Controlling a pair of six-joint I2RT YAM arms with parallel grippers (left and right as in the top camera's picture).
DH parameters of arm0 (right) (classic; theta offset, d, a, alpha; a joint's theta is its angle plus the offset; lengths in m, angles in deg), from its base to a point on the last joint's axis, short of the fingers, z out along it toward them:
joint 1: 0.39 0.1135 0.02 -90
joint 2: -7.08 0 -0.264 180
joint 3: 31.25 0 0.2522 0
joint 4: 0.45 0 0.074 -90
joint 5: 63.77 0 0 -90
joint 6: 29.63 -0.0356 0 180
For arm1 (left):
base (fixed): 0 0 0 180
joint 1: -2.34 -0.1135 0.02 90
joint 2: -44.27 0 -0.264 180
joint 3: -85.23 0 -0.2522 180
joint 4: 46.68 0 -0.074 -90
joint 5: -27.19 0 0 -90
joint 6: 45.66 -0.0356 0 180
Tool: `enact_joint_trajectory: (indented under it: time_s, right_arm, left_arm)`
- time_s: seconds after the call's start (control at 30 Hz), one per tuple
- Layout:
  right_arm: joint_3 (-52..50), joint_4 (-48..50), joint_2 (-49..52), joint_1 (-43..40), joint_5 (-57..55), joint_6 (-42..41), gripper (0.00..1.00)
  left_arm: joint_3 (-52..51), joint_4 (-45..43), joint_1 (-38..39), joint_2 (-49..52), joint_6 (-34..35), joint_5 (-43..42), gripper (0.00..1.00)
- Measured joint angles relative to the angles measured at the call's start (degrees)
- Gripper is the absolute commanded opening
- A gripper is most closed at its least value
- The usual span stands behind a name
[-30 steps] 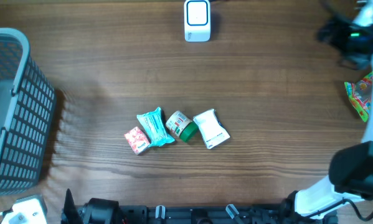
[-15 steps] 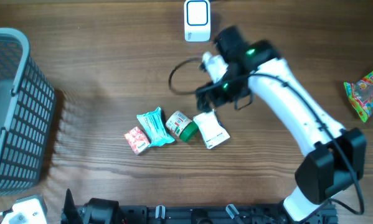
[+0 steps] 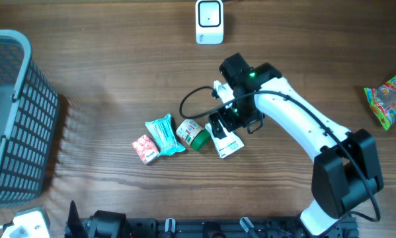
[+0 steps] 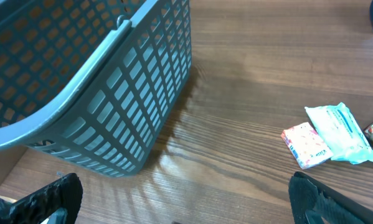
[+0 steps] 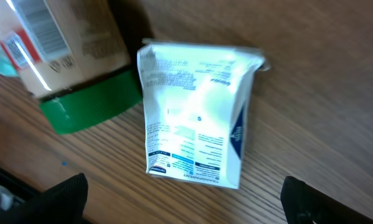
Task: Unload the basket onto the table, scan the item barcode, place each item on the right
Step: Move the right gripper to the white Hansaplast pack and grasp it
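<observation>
Right gripper (image 3: 224,121) has dropped over the white packet (image 5: 195,118) — jaws wide

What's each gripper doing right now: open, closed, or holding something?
Left gripper: open, holding nothing, beside the basket.
Right gripper: open, holding nothing, above the white packet.

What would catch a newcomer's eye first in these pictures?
The white right arm stretches across the table, its open right gripper poised over a white packet mid-table. After that, the eye goes to the big grey basket at the left edge and the white scanner at the far edge.
</observation>
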Motion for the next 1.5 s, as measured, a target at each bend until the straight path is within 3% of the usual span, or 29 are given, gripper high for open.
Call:
enact_joint_trajectory:
  time_s: [0.17, 0.4, 0.6, 1.23, 1.27, 1.37, 1.5]
  right_arm:
    - [-5.7, 7.1, 0.1, 4.8, -2.8, 1.5, 1.00]
    - [-5.8, 11.6, 0.0, 11.8, -12.5, 3.0, 1.00]
    - [-5.8, 11.8, 0.1, 12.1, -17.4, 2.8, 1.00]
    - [-5.8, 18.6, 8.4, 10.4, -16.9, -2.1, 0.99]
    - [-5.8, 18.6, 8.4, 10.0, -16.5, -2.3, 0.97]
    - [-5.8, 18.6, 8.6, 8.3, -14.2, -2.6, 0.78]
    - [-5.8, 18.5, 8.7, 7.5, -13.6, -3.1, 0.73]
  left_arm:
    - [0.0, 0.0, 0.0, 0.0, 0.0, 0.0, 1.00]
    - [0.0, 0.0, 0.0, 0.0, 0.0, 0.0, 1.00]
    - [0.0, 0.0, 0.0, 0.0, 0.0, 0.0, 1.00]
    - [0.0, 0.0, 0.0, 0.0, 0.0, 0.0, 1.00]
    - [0.0, 0.0, 0.0, 0.0, 0.0, 0.0, 1.00]
    - [0.0, 0.0, 0.0, 0.0, 0.0, 0.0, 1.00]
    - [0.0, 0.0, 0.0, 0.0, 0.0, 0.0, 1.00]
